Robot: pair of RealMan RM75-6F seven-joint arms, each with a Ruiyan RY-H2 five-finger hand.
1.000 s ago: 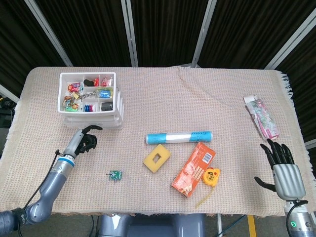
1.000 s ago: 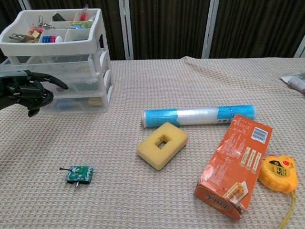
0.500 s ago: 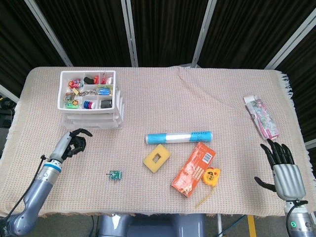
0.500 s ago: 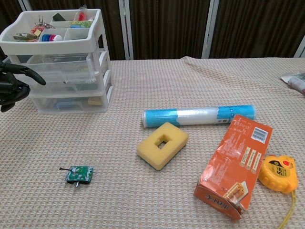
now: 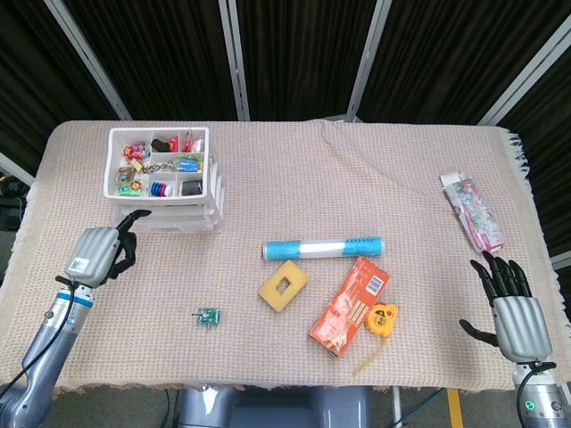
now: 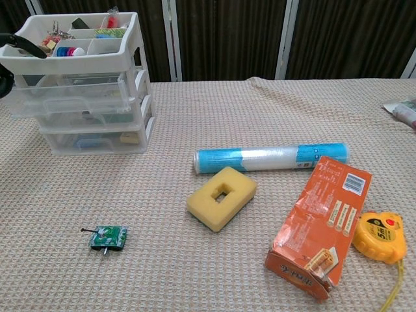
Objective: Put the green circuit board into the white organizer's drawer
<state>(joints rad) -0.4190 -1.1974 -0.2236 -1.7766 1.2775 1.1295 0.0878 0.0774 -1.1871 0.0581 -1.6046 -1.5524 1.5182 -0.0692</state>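
The small green circuit board point(image 5: 209, 315) point(image 6: 108, 237) lies flat on the cloth near the table's front, with nothing touching it. The white organizer point(image 5: 212, 189) point(image 6: 140, 78) stands at the back left; its top tray is full of small parts and its top drawer is partly open. My left hand point(image 5: 103, 251) hovers left of the organizer's front, well away from the board, holding nothing, fingers loosely bent. In the chest view only a fingertip point(image 6: 19, 43) shows at the left edge. My right hand point(image 5: 513, 303) hovers at the front right with fingers spread, empty.
A blue roll point(image 5: 323, 248) point(image 6: 272, 158), a yellow sponge point(image 5: 283, 286) point(image 6: 221, 197), an orange box point(image 5: 351, 305) point(image 6: 320, 224) and a yellow tape measure point(image 5: 384, 318) point(image 6: 379, 236) lie right of the board. A printed packet point(image 5: 472, 211) lies at the right edge.
My left hand has drawn back from the organizer's front, moving left and rising until it nearly leaves the chest view. The board, organizer and right hand have not moved.
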